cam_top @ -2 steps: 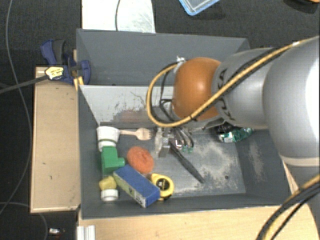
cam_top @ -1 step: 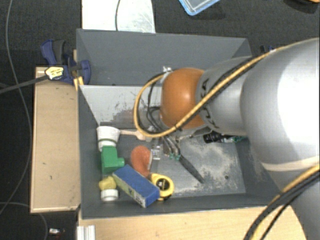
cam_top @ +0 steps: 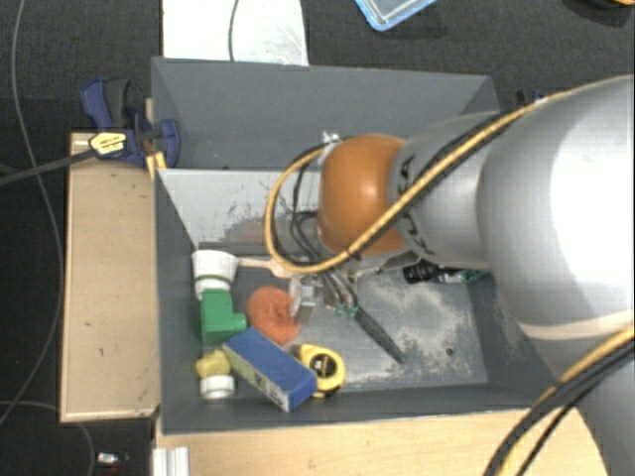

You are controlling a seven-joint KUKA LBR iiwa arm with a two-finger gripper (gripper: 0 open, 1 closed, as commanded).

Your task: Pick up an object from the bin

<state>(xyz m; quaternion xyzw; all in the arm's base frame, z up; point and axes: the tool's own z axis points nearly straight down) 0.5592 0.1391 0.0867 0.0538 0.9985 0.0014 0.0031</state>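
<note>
My gripper (cam_top: pixel 319 299) hangs below the orange wrist cover near the middle of the bin floor, open, with nothing visible between its fingers. Its left finger (cam_top: pixel 299 301) stands right beside an orange-red rounded lump (cam_top: pixel 268 311), at that lump's right edge. A thin black stick (cam_top: pixel 378 332) lies on the floor just right of the gripper, slanting toward the front. A yellow tape measure (cam_top: pixel 323 366) sits in front of the gripper, against a blue box (cam_top: pixel 266 367).
Along the bin's left wall lie a green L-shaped block, a white pipe-like piece and a small yellow bottle (cam_top: pixel 213 373). A pale thin stick (cam_top: pixel 254 262) lies behind the lump. A dark item (cam_top: pixel 437 274) shows under the arm at the right.
</note>
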